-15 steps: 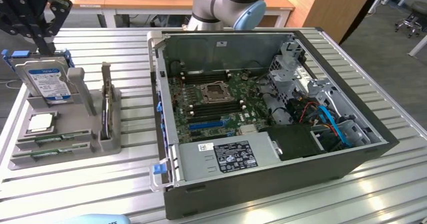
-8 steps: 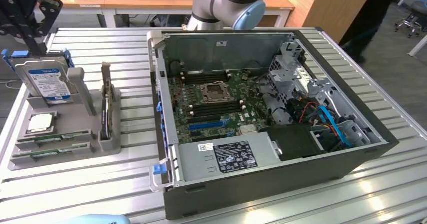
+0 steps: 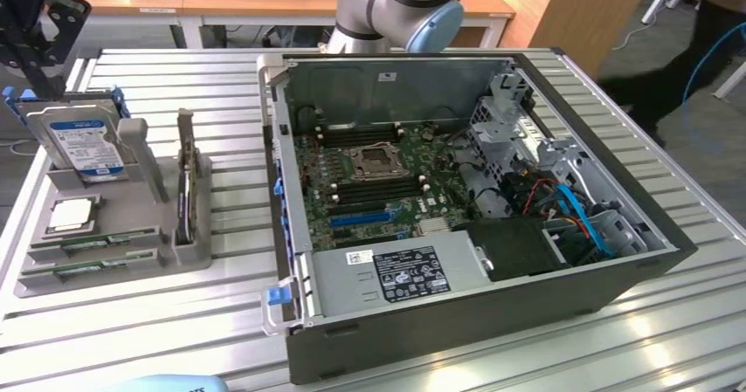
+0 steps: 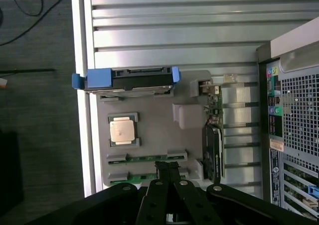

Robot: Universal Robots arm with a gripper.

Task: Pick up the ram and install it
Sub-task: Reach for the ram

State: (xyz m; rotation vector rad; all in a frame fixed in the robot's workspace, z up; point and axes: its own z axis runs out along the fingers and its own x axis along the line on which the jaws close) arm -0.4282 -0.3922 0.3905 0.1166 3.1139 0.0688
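Two ram sticks [image 3: 93, 242] stand on edge in slots at the front of the grey parts tray [image 3: 140, 213], each a thin green board. In the wrist view the rams [image 4: 147, 158] sit just beyond my fingertips, the nearer one partly covered by them. My gripper [image 4: 167, 166] hovers high above the tray's ram end, shut, with nothing between its fingers. In the exterior view the gripper [image 3: 38, 76] hangs dark at the far left, above the hard drive. The open computer case [image 3: 466, 322] shows the motherboard [image 3: 373, 169] with long memory slots beside the processor socket.
The tray also holds an upright blue-labelled hard drive [image 3: 79, 143], a square silver processor [image 3: 72, 215] and an upright card [image 3: 187, 182]. The slatted metal table [image 3: 175, 322] edge runs close beside the tray. A person stands at the exterior view's far right [image 3: 700, 51].
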